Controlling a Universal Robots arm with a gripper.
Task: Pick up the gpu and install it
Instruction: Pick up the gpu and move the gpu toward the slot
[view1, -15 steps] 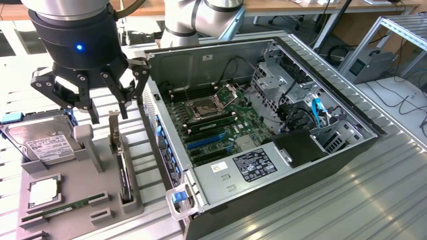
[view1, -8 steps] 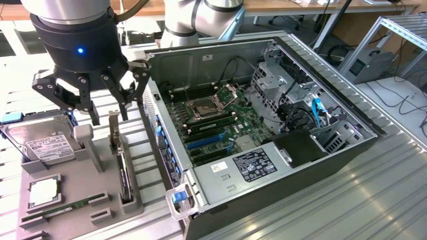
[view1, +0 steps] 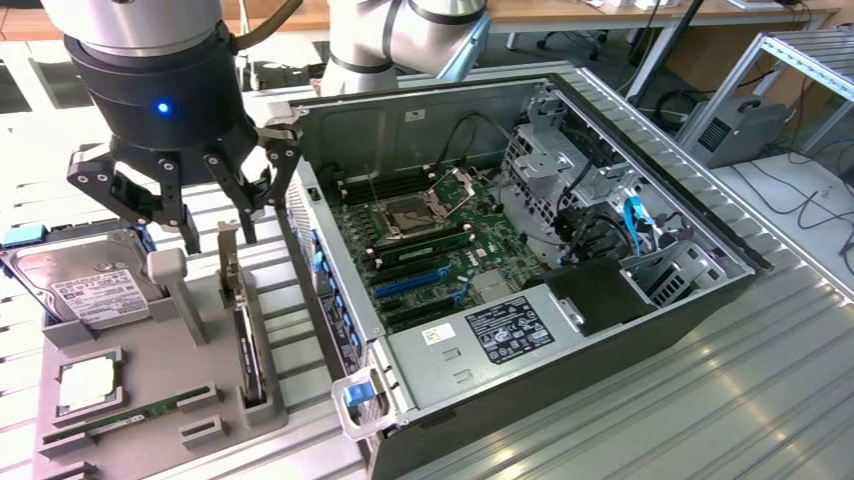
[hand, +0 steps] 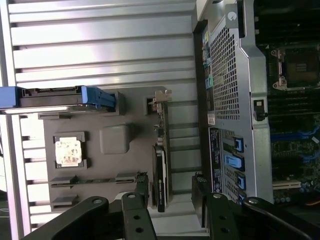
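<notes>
Nearest, we note the grey tray (view1: 160, 385), with the gpu (view1: 244, 340) standing on edge in its slot. Just above hangs the gripper (view1: 227, 235), jaws spread wide (nothing held), straddling the card. Beyond lies the open computer case (view1: 400, 400).

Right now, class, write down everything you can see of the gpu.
The gpu is a thin dark card standing on edge in a slot of the grey holder tray, beside the computer case. A silver metal bracket caps one end; a black fan housing bulges from one face. The open end effector hangs above, not touching it.
</notes>
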